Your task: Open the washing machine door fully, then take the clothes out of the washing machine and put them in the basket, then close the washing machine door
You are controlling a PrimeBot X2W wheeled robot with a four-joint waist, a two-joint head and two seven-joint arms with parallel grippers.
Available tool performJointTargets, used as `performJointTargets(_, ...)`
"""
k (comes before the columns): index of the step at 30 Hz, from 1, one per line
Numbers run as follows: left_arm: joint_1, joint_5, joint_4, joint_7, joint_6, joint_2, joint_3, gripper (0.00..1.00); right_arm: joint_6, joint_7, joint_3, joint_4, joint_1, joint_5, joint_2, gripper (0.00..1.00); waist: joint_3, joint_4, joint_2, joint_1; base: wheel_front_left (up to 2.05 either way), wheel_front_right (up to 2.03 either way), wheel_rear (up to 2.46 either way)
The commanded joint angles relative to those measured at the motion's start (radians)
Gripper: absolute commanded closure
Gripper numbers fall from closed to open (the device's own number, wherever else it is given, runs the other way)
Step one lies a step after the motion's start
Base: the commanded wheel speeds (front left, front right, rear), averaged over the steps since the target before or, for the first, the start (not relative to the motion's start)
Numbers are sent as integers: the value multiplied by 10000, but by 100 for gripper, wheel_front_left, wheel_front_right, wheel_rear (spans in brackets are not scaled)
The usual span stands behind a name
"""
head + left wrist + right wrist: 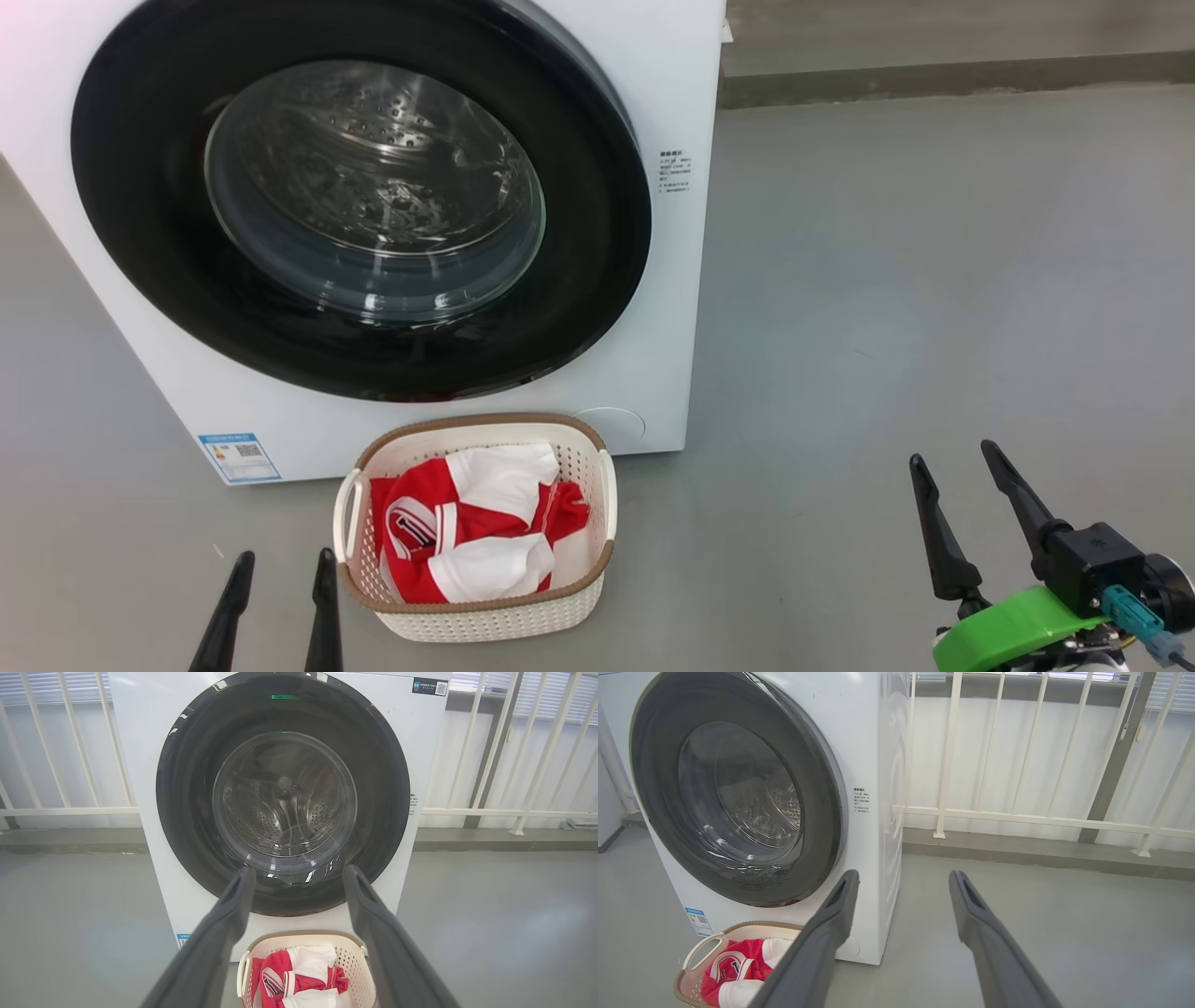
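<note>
Clothes [476, 532]: red and white, bundled loosely inside the basket [504, 623], below its brown rim; nothing hangs over the edge. The basket stands on the grey floor [887, 280], just in front of the washing machine [653, 373], under the lower edge of the door.

Washing machine door [364, 196]: lies flat against the white front. The right wrist view shows no gap along its black ring. Whether the latch has caught cannot be told. Drum [280, 812], seen through the glass: bare perforated steel, no fabric visible.

Left gripper [285, 560]: fingers spread, holding nothing, low beside the basket's left side and apart from it, pointing toward the door.

Right gripper [952, 457]: fingers spread, holding nothing, well apart to the right over bare floor, clear of machine and basket.

Judgement: all three steps look done, with the load in the basket, the drum apparently empty and the door shut. The step in hand is the tail of the door closing, or rest after it.

Next move calls for little. At most, check the latch with a light push on the black ring.

Risks: pressing the glass instead of the ring, or clipping the basket on the way in.
</note>
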Motion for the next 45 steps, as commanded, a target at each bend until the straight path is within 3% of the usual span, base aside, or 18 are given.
performJointTargets(1,-194,-81,-213,-75,129,136,360,0,-38,-2,138,-182,-131,118,-76,0,-69,-11,0,0,0,0,0)
performJointTargets(26,-179,-340,-266,-23,176,314,347,0,-38,230,177,-85,-104,39,-76,0,-270,-73,0,0,0,0,0)
performJointTargets(27,-177,-364,-259,-17,151,314,324,100,-38,233,169,-95,-97,25,-76,100,-285,-62,0,0,0,0,0)
performJointTargets(34,239,-345,735,32,143,-138,-109,100,2,222,74,936,495,93,211,100,-278,-72,0,0,0,0,0)
performJointTargets(41,84,-1100,835,250,41,-165,-3,100,0,450,7,913,393,915,195,100,-252,-58,0,23,0,0,0)
performJointTargets(45,9,-1535,882,360,-18,-181,42,100,-2,547,4,875,361,1392,186,100,-206,-50,0,2,0,0,0)
